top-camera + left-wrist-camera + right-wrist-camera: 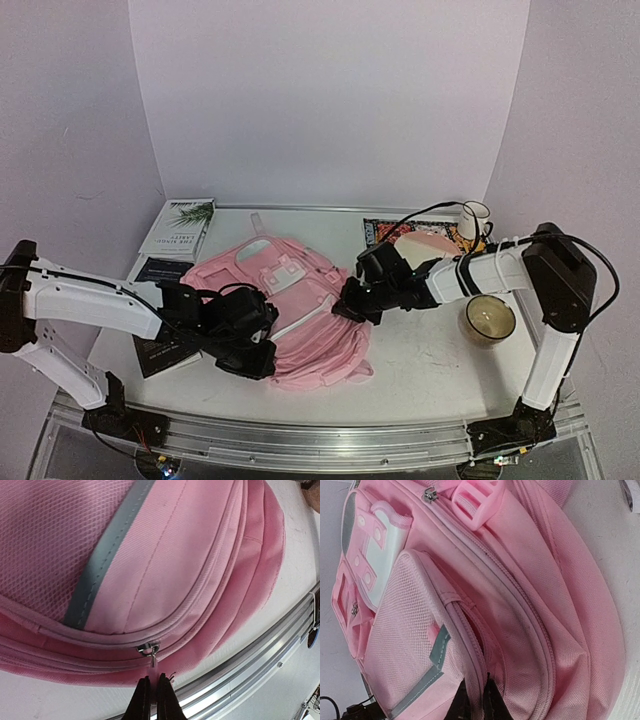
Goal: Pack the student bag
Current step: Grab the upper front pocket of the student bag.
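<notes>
The pink student bag (290,310) lies flat in the middle of the table, front pockets up. My left gripper (262,352) is at its near left edge, shut on the pink zipper pull tab (152,667), which hangs from a metal slider (148,648) on the bag's zip. My right gripper (348,300) is at the bag's right edge, shut on the zipped edge of the bag's fabric (479,680). The bag fills both wrist views, as it does in the left wrist view (165,555) and the right wrist view (520,595).
Books lie at the left: a white one (180,228), a dark one (163,268), another under my left arm (165,352). At the right are a patterned book (385,230), a pink round thing (425,250), a white mug (475,220) and a bowl (488,318). A metal rail (260,650) runs along the near edge.
</notes>
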Controlling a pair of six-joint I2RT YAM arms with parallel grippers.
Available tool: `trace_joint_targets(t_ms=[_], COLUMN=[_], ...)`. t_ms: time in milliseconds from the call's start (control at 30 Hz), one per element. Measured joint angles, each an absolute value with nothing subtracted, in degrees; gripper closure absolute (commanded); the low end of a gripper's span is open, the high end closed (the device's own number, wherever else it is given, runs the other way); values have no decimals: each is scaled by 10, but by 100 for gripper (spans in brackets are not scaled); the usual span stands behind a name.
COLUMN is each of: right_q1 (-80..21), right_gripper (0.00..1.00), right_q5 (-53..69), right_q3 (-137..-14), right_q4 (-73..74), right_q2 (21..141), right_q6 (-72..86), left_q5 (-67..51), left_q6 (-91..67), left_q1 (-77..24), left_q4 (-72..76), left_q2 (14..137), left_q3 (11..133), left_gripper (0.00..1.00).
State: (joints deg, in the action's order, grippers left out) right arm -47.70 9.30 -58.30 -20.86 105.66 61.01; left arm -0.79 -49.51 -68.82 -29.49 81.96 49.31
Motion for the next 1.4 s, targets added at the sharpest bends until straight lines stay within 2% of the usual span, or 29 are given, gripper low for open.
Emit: trace_joint_targets(t_ms=[400, 700, 800, 967, 1033, 1233, 1400], right_q1=[-517, -532, -534, -537, -541, -547, -547], right_gripper=[100, 99, 87, 64, 58, 45, 44], right_q5=[21, 0, -5, -24, -30, -37, -35], right_q3=[-572, -538, -529, -517, -513, -506, -485], right_q4=[-224, -261, -269, -271, -269, -255, -241], right_q2=[1053, 1038, 1029, 1004, 991, 955, 918], right_q6=[668, 683, 676, 647, 630, 564, 505], left_q5=[-20, -22, -29, -31, -30, -15, 1], left_q6=[-510, -498, -493, -490, -491, -500, -522], left_q1=[-704, -677, -667, -664, -664, -664, -663], left_q4=[-279, -262, -256, -242, -227, -198, -187], left_q2=[930, 1009, 1015, 1013, 1004, 928, 867], left_q3=[589, 676, 690, 692, 688, 643, 597], left_gripper=[100, 100, 97, 83, 79, 67, 61])
